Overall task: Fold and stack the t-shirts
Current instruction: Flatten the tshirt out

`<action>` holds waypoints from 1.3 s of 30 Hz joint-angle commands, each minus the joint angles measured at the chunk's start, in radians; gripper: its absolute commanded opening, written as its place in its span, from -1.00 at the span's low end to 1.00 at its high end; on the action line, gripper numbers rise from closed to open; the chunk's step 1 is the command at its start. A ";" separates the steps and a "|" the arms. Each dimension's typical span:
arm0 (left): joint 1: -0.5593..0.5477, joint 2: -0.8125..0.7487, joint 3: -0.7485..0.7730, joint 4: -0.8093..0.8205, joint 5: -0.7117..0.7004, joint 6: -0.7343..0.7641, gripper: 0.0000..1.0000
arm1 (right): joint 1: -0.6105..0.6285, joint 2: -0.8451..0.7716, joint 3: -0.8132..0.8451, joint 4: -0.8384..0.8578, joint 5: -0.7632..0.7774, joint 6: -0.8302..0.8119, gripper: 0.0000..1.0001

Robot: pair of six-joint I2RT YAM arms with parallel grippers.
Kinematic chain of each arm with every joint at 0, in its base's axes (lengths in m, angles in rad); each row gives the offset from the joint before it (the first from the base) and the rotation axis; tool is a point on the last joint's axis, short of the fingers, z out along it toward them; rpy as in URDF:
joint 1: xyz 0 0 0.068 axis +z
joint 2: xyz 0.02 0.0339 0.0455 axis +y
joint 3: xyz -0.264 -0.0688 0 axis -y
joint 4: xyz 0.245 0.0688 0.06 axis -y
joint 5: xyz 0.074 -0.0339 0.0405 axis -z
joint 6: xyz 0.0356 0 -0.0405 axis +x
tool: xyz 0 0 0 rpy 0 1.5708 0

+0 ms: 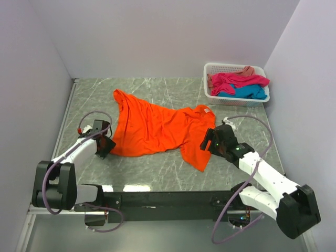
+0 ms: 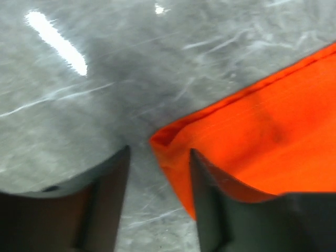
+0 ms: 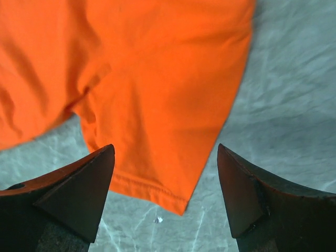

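Observation:
The bright orange t-shirt [image 1: 152,128] lies crumpled across the middle of the table. My left gripper [image 1: 104,147] is open at its lower left corner. In the left wrist view that corner of the orange shirt [image 2: 262,136] lies between the spread fingers [image 2: 210,205], low over the table. My right gripper [image 1: 207,142] is open over the shirt's right sleeve. In the right wrist view the orange sleeve [image 3: 173,105] and its hem lie between the wide-apart fingers [image 3: 84,189]. The magenta [image 1: 239,80], turquoise [image 1: 247,93] and salmon [image 1: 248,70] shirts lie in the basket.
The white slotted basket [image 1: 211,97] stands at the back right corner. Walls close the table on the left, back and right. Grey marble tabletop [image 1: 147,170] shows in front of the shirt. Cables loop beside both arms.

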 commanded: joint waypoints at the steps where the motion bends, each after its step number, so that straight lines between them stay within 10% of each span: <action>1: 0.000 0.039 0.007 0.073 0.086 0.029 -0.06 | 0.074 0.059 0.034 -0.011 0.055 0.043 0.69; 5: -0.003 0.058 -0.001 0.089 0.120 0.055 -0.99 | 0.146 0.122 0.056 -0.051 0.087 0.089 0.69; 23: -0.008 -0.249 -0.019 0.010 0.034 0.005 -0.99 | 0.424 0.354 0.094 -0.168 0.147 0.201 0.41; 31: -0.008 -0.266 0.021 -0.013 0.006 -0.011 -0.99 | 0.414 0.409 0.165 -0.160 0.277 0.187 -1.00; 39: -0.017 -0.365 0.349 -0.096 -0.032 -0.002 -0.99 | 0.365 0.094 0.480 -0.304 0.575 0.067 -1.00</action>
